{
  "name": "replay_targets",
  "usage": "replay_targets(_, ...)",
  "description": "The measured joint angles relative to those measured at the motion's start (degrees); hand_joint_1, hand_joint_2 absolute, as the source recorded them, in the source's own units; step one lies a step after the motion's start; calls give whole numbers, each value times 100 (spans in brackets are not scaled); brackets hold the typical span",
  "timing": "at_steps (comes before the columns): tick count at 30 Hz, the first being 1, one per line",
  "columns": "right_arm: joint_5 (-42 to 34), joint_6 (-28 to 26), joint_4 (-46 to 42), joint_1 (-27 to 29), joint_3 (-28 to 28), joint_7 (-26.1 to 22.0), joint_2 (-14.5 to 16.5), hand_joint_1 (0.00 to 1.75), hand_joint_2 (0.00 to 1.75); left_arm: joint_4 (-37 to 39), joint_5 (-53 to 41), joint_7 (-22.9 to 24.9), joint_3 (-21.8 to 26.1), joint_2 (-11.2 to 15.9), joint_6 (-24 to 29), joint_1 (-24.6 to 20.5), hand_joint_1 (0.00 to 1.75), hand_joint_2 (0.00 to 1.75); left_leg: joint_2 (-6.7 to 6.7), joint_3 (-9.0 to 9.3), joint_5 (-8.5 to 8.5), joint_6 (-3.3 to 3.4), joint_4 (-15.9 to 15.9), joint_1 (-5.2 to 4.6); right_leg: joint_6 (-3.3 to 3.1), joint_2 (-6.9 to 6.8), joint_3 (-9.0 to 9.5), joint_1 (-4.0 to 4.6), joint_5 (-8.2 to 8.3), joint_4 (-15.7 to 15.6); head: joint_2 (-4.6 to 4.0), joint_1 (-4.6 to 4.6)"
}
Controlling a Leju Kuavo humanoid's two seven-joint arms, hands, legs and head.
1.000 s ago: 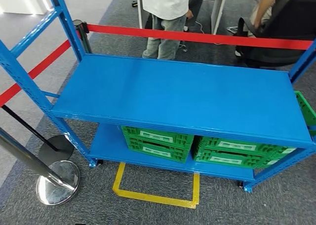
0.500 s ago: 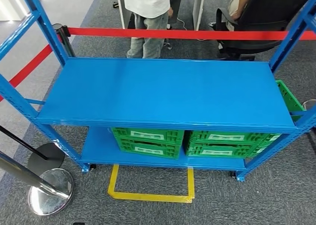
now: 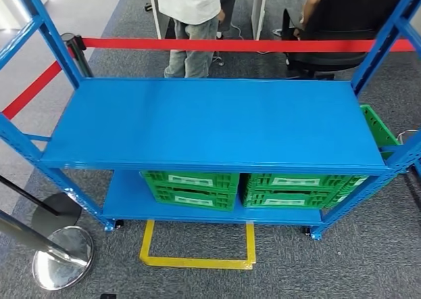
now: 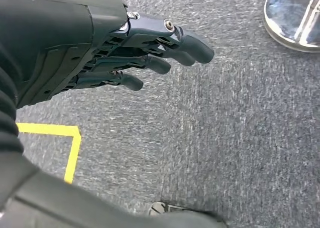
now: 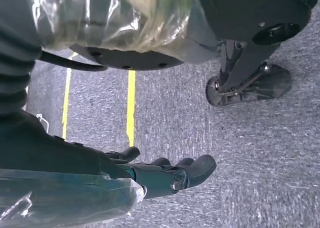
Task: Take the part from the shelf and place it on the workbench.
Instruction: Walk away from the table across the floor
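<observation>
Both robot hands, the left robot hand [image 4: 113,52] and right robot hand [image 5: 166,175], hung empty with fingers loosely apart over the carpet, while the blue shelf [image 3: 213,125] mid-frame showed no part, only green crates [image 3: 191,188] beneath.

Head view: person [image 3: 191,23] cut off above the waist by the top edge. Green crates [image 3: 191,188] partly hidden under the shelf [image 3: 208,125]. Stanchion pole [image 3: 62,257] cropped lower left.

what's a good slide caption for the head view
Blue shelf with a bare upper board and green crates below, yellow floor marking in front, red barrier tape behind.
</observation>
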Motion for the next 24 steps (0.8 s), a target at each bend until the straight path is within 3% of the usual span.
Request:
replay_targets(2, -182, 48, -20, 21, 145, -13, -15, 0, 175, -2, 49, 37, -48, 11, -63, 37, 0, 87, 7, 4, 11, 32, -37, 8, 57, -3, -16, -11, -14, 7, 0, 0)
replay_targets(4, -442, 84, -43, 59, 369, -15, -43, 0, 175, -14, 137, 113, -137, 36, -159, 62, 0, 0, 20, 19, 33, 85, -77, 34, 114, -7, -147, -25, -200, 271, 0, 25)
replay_targets(7, -853, 129, -51, 156, 702, -16, -101, 0, 175, -69, 270, 250, -296, 74, -300, 60, 0, 0, 32, 20, 31, 126, -84, 42, 182, -12, -650, -60, -677, 1284, 0, 51)
replay_targets(8, -985, 137, -52, 201, 822, -17, -128, 0, 175, -101, 313, 297, -360, 87, -345, 57, 0, 0, 36, 21, 27, 131, -84, 42, 211, -13, -758, -74, -721, 1493, 0, 48)
replay_targets(9, -1109, 147, -53, 255, 943, -15, -155, 0, 175, -139, 359, 343, -420, 99, -386, 52, 0, 0, 39, 25, 22, 136, -82, 46, 247, -14, -774, -96, -662, 1511, 0, 51)
replay_targets(10, -1238, 157, -52, 312, 1065, -12, -180, 0, 175, -186, 405, 390, -481, 112, -431, 44, 0, 0, 36, 32, 16, 135, -77, 54, 293, -16, -678, -130, -506, 1312, 0, 49)
replay_targets(12, -1512, 187, -48, 416, 1298, -5, -220, 0, 175, -296, 500, 487, -597, 151, -524, 27, 0, 0, 23, 37, -15, 92, -36, 56, 421, -25, -307, -206, -161, 574, 0, 56)
replay_targets(14, -1784, 221, -39, 489, 1537, -4, -244, 0, 175, -393, 594, 585, -718, 208, -614, 13, 0, 0, 16, 12, -64, 39, 42, 32, 378, -3, -59, -242, -30, 110, 0, 56)
replay_targets(16, -2066, 245, -36, 555, 1796, -3, -270, 0, 175, -458, 692, 687, -844, 255, -707, 12, 0, 0, 16, -2, -73, 26, 69, 18, 252, 24, -27, -228, -41, 72, 0, 34)
replay_targets(24, -3244, 353, -160, 710, 2892, 14, -464, 0, 175, -580, 1105, 1111, -1405, 361, -1096, 164, 0, 0, 12, 23, -38, -68, 7, 73, 193, 22, -32, -160, -67, 81, 0, 22)
